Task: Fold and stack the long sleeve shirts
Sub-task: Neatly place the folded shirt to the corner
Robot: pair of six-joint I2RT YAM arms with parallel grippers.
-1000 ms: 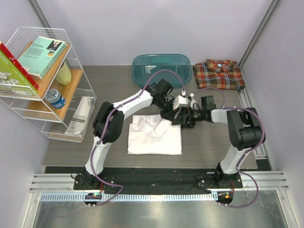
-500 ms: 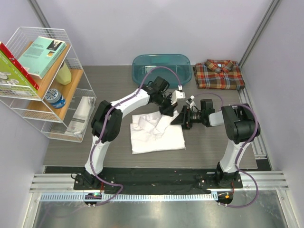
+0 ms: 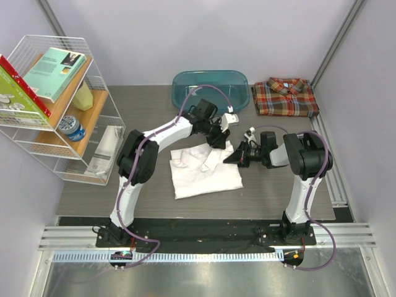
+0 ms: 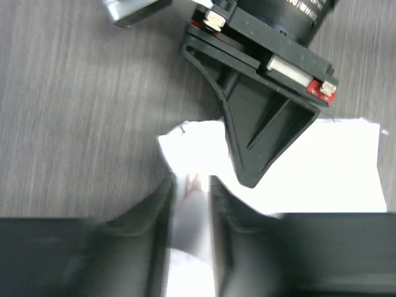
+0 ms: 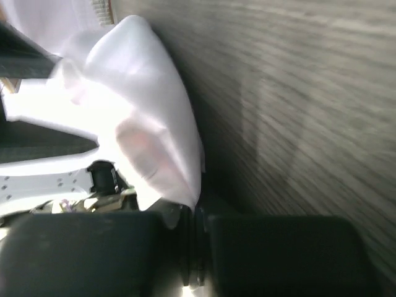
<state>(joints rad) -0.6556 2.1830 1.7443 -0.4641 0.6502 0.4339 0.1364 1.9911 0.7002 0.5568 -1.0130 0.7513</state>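
Note:
The white long sleeve shirt (image 3: 204,172) lies folded mid-table, slightly askew. Its upper right corner is lifted between both grippers. My left gripper (image 3: 223,141) reaches in from the far side. In the left wrist view (image 4: 190,182) its jaws stand apart with white cloth (image 4: 334,167) loose between them. My right gripper (image 3: 232,157) comes in low from the right. In the right wrist view (image 5: 193,213) it is shut on the shirt's edge (image 5: 148,124). The plaid shirt (image 3: 284,97) lies folded at the far right corner.
A teal tub (image 3: 210,86) stands at the back, just behind the left arm. A white wire rack (image 3: 37,133) holding books and bottles fills the left side. A metal rail (image 3: 325,148) runs along the table's right edge.
My right gripper closed on the white shirt's right corner. My left gripper's jaws widened. The shirt shifted and turned slightly, its right corner drawn up.

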